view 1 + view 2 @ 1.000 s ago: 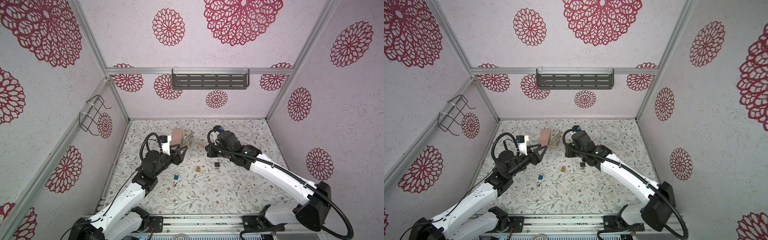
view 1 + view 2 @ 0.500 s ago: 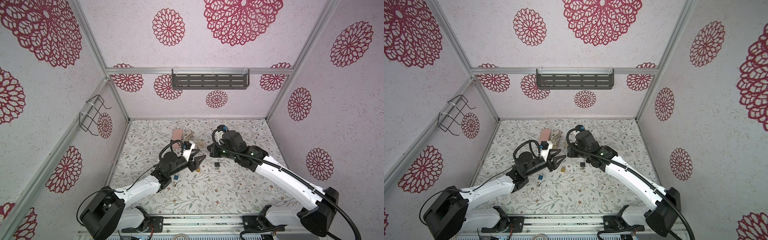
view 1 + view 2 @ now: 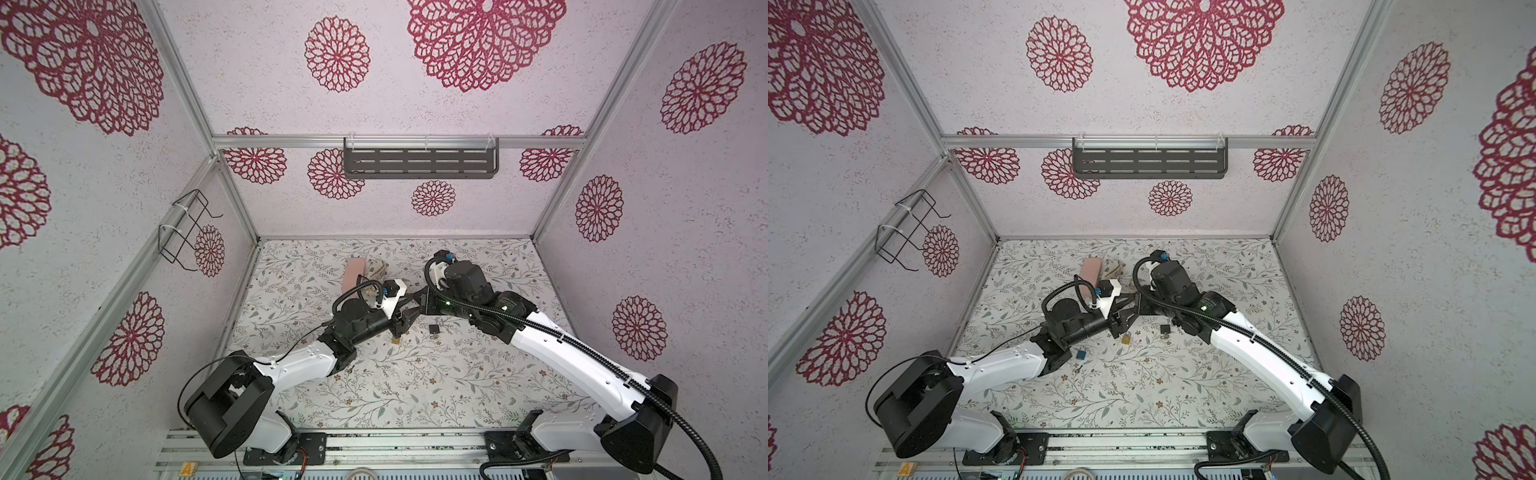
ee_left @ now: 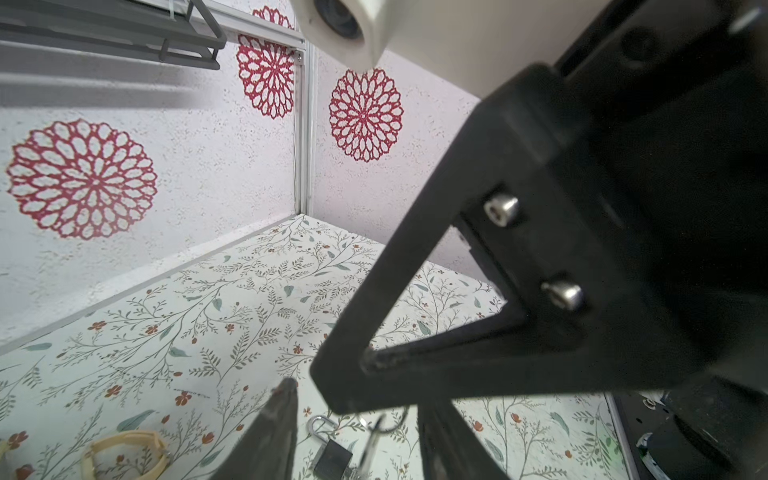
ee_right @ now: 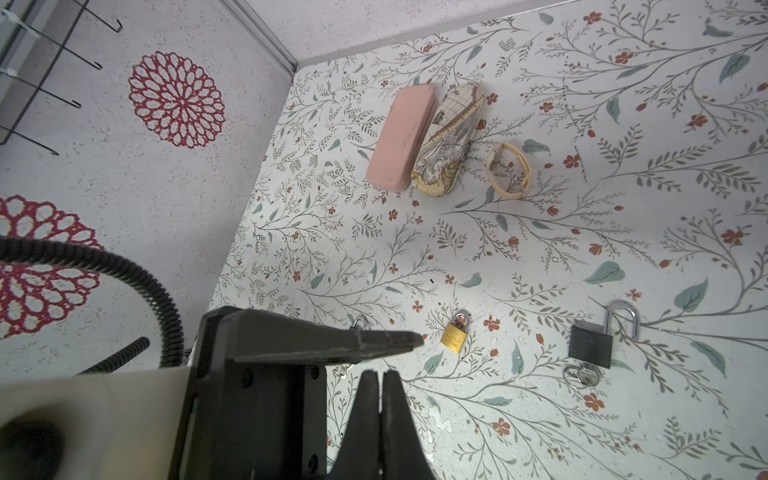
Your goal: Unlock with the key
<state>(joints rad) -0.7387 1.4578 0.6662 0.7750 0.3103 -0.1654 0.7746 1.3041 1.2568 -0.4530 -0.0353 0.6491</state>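
Observation:
A black padlock [image 5: 592,345] lies on the floral floor with keys on a ring [image 5: 582,376] at its base. It also shows in the left wrist view as the black padlock [image 4: 332,455] and key [image 4: 372,444], beyond my fingers. A gold padlock [image 5: 457,338] lies left of it and a blue padlock [image 3: 1081,354] sits by my left forearm. My left gripper [image 3: 409,309] hovers open and empty at the middle of the floor. My right gripper [image 5: 380,374] is shut on a thin key with a ring, and its tip crosses just in front of the left fingers [image 4: 274,436].
A pink case [image 5: 401,139], a patterned case [image 5: 449,141] and a cream band [image 5: 509,170] lie toward the back left. A grey shelf [image 3: 419,162] hangs on the back wall. A wire rack [image 3: 185,232] hangs on the left wall.
My left arm swung from the cases at the back left to the middle, meeting the right gripper, and its jaws narrowed a little. The right gripper shifted slightly right and stayed shut.

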